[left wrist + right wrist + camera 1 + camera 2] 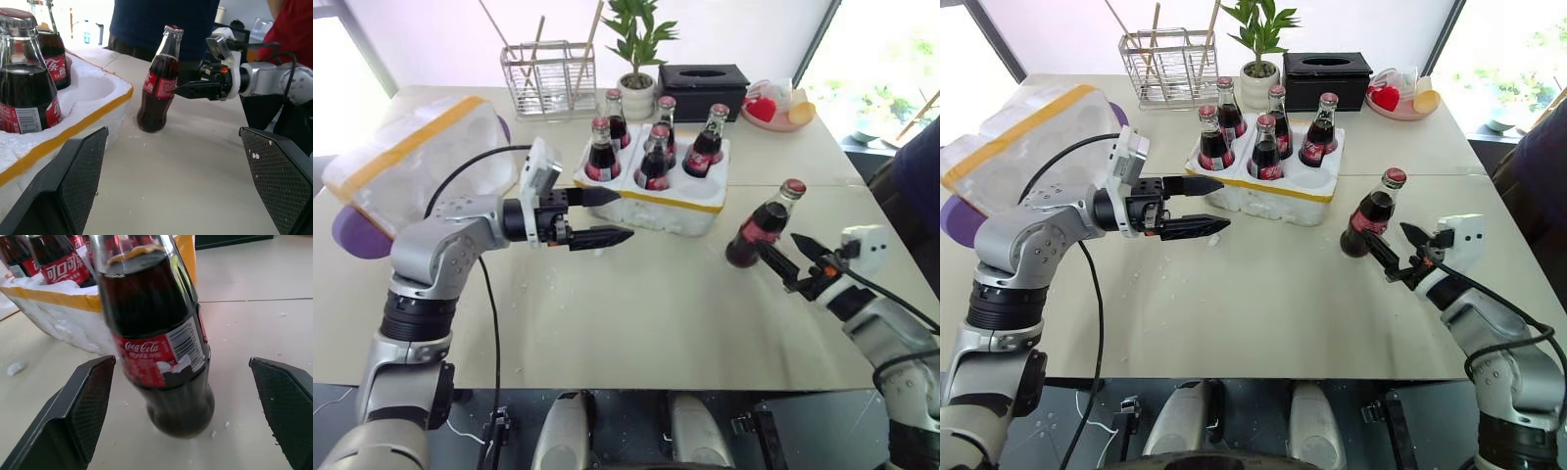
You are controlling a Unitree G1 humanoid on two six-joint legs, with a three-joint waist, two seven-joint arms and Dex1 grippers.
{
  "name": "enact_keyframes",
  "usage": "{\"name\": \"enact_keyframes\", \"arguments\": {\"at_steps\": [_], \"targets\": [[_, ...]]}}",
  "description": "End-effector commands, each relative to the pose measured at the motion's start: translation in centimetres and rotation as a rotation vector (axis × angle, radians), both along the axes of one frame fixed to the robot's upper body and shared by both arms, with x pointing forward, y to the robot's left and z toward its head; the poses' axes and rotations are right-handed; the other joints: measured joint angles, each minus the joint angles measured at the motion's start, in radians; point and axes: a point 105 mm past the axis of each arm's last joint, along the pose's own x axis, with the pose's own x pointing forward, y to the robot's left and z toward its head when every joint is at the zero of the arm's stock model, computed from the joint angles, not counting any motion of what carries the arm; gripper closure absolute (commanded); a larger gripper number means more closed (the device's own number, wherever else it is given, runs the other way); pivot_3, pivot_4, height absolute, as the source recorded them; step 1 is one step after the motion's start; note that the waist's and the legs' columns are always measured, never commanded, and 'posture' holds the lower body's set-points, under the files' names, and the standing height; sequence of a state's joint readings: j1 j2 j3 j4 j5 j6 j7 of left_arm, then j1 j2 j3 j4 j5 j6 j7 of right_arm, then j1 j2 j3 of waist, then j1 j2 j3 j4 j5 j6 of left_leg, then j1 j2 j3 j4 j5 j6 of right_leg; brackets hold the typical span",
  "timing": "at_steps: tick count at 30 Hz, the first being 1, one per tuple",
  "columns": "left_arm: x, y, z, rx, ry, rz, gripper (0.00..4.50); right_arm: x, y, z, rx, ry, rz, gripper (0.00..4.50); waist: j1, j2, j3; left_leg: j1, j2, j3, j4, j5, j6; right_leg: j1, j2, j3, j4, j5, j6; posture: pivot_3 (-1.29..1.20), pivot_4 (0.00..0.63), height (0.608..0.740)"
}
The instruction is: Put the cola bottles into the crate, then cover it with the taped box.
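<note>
Right gripper, fingers spread wide and empty, points at the last loose bottle, which stands on the surface just right of the crate, where five bottles sit and one near hole looks free. A clean pick probably means closing squarely on the labelled body, then lifting straight before lowering it upright. Left gripper hangs open beside the crate; the taped box waits far left.
</note>
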State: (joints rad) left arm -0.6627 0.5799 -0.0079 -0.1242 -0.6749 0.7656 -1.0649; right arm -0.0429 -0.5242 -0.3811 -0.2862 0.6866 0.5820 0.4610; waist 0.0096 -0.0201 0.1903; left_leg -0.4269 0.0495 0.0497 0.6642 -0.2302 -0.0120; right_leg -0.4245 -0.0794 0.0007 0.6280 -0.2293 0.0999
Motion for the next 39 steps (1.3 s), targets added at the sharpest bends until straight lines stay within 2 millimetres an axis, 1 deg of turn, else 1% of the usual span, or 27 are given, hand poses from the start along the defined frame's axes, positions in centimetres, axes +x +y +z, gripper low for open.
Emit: {"name": "enact_keyframes", "arguments": {"at_steps": [1, 7, 10, 11, 12, 15, 17, 19, 20, 23, 25, 28, 32, 34, 36, 39], "targets": [[-0.2, -0.1, 1.0, -0.007, -0.057, -0.003, 0.02, 1.0, 0.2, 0.4, 0.000, -0.038, 0.007, 0.00, 0.000, 0.000, 0.000, 0.000, 0.000, 0.000, 0.000, 0.000, 0.000, 0.000, 0.000, 0.000, 0.000, 0.000, 0.000, 0.00, 0.150, 0.740], [-0.1, 0.0, 1.2, -0.009, -0.063, 0.009, 0.02, 2.7, 0.5, 0.2, 0.030, -0.043, 0.022, 0.00, 0.000, 0.000, 0.000, 0.000, 0.000, 0.000, 0.000, 0.000, 0.000, 0.000, 0.000, 0.000, 0.000, 0.000, 0.000, 0.00, 0.150, 0.740], [0.0, 0.0, 1.1, -0.004, -0.063, 0.018, 0.00, 2.5, 0.7, 1.0, 0.034, -0.081, 0.055, 0.89, 0.001, 0.000, 0.000, 0.000, 0.000, 0.000, 0.000, 0.000, 0.000, 0.000, 0.000, 0.000, 0.000, 0.000, 0.000, 0.00, 0.150, 0.740], [0.1, 0.1, 1.1, -0.004, -0.064, 0.026, 0.00, 2.2, 0.7, 1.6, 0.027, -0.094, 0.065, 1.34, 0.002, 0.000, 0.000, 0.000, 0.000, 0.000, 0.000, 0.000, 0.000, 0.000, 0.000, 0.000, 0.000, 0.000, 0.000, 0.00, 0.150, 0.740], [0.1, 0.3, 1.2, -0.004, -0.064, 0.033, 0.00, 1.9, 0.7, 2.3, 0.019, -0.112, 0.080, 1.71, 0.001, 0.000, 0.000, 0.000, 0.000, 0.000, 0.000, 0.000, 0.000, 0.000, 0.000, 0.000, 0.000, 0.000, 0.000, 0.00, 0.150, 0.740], [0.1, 0.7, 1.3, -0.004, -0.068, 0.058, 0.00, 0.9, 0.9, 4.7, -0.017, -0.165, 0.139, 1.68, 0.001, 0.002, 0.001, 0.000, 0.000, 0.000, 0.000, 0.000, 0.000, 0.000, 0.000, 0.000, 0.000, 0.000, 0.000, 0.00, 0.150, 0.740], [0.2, 1.4, 1.4, -0.008, -0.069, 0.089, 0.00, 0.4, 2.0, 8.3, -0.036, -0.232, 0.230, 1.68, -0.002, 0.004, 0.002, -0.001, 0.000, 0.000, 0.000, 0.000, 0.000, -0.001, 0.000, 0.000, 0.000, 0.000, 0.001, 0.00, 0.150, 0.740], [0.2, 1.8, 1.4, -0.011, -0.069, 0.110, 0.00, 0.0, 2.9, 10.7, -0.047, -0.276, 0.299, 1.68, -0.014, 0.005, 0.003, -0.001, 0.000, 0.002, 0.000, 0.000, 0.000, -0.002, 0.000, 0.002, 0.001, 0.000, 0.000, 0.00, 0.150, 0.740], [0.2, 1.9, 1.4, -0.011, -0.069, 0.116, 0.00, 0.0, 3.1, 11.3, -0.049, -0.286, 0.316, 1.68, -0.019, 0.005, 0.003, 0.000, 0.000, 0.002, 0.000, 0.000, 0.000, -0.003, 0.000, 0.002, 0.001, 0.000, 0.001, 0.00, 0.150, 0.740], [0.3, 2.8, 1.3, -0.013, -0.070, 0.160, 0.00, 1.9, 5.4, 15.1, -0.039, -0.345, 0.401, 1.68, -0.036, 0.005, 0.003, 0.000, 0.001, 0.001, -0.001, 0.000, 0.000, -0.003, 0.002, 0.002, 0.002, 0.000, 0.001, 0.00, 0.150, 0.740], [0.3, 3.1, 1.4, -0.022, -0.076, 0.177, 0.00, 3.2, 6.7, 16.2, -0.037, -0.349, 0.434, 1.68, -0.036, 0.005, 0.003, 0.000, 0.001, 0.002, -0.002, 0.000, 0.000, -0.003, 0.002, 0.002, 0.002, 0.000, 0.001, 0.00, 0.150, 0.740], [0.3, 2.9, 1.8, -0.034, -0.086, 0.179, 0.00, 5.2, 7.8, 16.0, -0.059, -0.332, 0.440, 1.68, -0.022, 0.004, 0.003, 0.000, 0.001, 0.000, -0.003, 0.000, 0.000, -0.003, 0.002, 0.001, 0.002, 0.000, 0.001, 0.00, 0.150, 0.740], [0.2, 2.4, 2.3, -0.038, -0.104, 0.166, 0.00, 7.6, 8.6, 14.5, -0.063, -0.285, 0.429, 1.68, -0.012, 0.004, 0.003, -0.004, 0.000, 0.001, -0.003, 0.000, 0.001, -0.004, 0.000, 0.000, 0.000, 0.001, 0.003, 0.00, 0.150, 0.740], [0.1, 2.3, 2.4, -0.037, -0.109, 0.164, 0.00, 8.2, 8.7, 13.3, -0.086, -0.247, 0.429, 1.68, -0.006, 0.004, 0.003, -0.009, -0.001, 0.001, -0.001, 0.000, 0.001, -0.007, -0.001, 0.000, 0.000, 0.002, 0.004, 0.00, 0.150, 0.740], [0.1, 2.3, 2.6, -0.034, -0.117, 0.164, 0.00, 8.9, 8.5, 11.7, -0.135, -0.212, 0.408, 1.68, -0.002, 0.004, 0.003, -0.015, -0.001, 0.001, 0.001, 0.000, 0.001, -0.013, -0.001, 0.000, 0.001, 0.003, 0.005, 0.00, 0.150, 0.740], [0.0, 2.6, 3.0, -0.033, -0.127, 0.169, 0.00, 9.4, 8.5, 9.3, -0.168, -0.158, 0.393, 1.68, -0.003, 0.004, 0.003, -0.016, -0.001, 0.001, 0.000, 0.000, 0.001, -0.016, 0.000, 0.000, 0.002, 0.003, 0.005, 0.00, 0.150, 0.740]]}}
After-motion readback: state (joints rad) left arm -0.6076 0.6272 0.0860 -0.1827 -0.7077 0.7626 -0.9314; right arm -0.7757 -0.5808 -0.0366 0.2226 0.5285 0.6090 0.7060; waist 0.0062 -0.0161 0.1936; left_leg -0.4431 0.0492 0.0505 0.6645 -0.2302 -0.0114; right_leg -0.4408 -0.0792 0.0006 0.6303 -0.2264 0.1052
